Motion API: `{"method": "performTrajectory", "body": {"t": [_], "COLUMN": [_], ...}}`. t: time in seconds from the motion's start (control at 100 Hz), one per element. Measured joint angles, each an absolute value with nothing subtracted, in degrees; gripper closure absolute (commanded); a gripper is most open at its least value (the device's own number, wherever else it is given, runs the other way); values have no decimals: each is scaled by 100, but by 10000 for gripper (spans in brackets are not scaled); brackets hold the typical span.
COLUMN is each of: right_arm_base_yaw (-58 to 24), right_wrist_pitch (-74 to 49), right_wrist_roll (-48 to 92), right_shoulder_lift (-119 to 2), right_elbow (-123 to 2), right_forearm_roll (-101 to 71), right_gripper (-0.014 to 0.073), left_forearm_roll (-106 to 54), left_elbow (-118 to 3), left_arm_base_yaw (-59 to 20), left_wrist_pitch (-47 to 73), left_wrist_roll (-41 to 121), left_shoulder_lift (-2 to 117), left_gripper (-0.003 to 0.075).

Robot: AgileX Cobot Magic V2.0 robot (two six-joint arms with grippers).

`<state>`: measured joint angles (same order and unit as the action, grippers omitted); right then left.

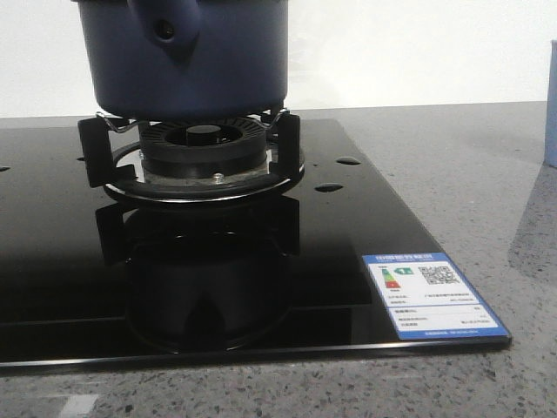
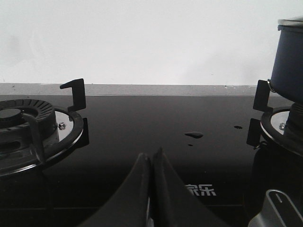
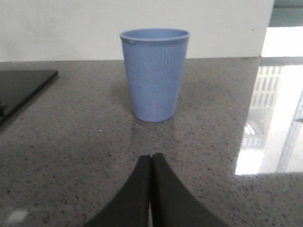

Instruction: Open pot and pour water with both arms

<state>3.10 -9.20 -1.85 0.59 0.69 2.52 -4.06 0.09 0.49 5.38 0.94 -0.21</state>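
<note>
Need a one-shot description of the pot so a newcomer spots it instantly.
Start at the black glass cooktop set into the grey speckled counter. On its burner grate sits the pot: large, round, matte navy, straight-sided, unlike the pale blue smooth cup on the counter.

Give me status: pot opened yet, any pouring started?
Done: nothing visible. The pot sits on its burner with the lid apparently on. In hand: neither arm holds anything; the left gripper is shut over the black cooktop, and the right gripper is shut over the counter, facing the upright blue cup. Left: lift lid, pour.
</note>
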Motion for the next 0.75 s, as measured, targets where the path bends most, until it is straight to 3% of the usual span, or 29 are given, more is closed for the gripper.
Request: {"method": "performTrajectory", "body": {"t": [0.75], "right_arm_base_yaw": [379], "right_wrist_pitch": [-1092], "right_wrist_roll": [-188], "right_shoulder_lift": [59], "right_elbow": [69], "right_forearm_roll": [243], "right_gripper": [653], "left_forearm_roll": [-406], "left_elbow": [9], "left_arm_base_yaw": [49], "left_wrist_pitch": [538], "left_wrist_roll": [94], "left_shoulder_lift": [-21], "left_gripper": [741]}}
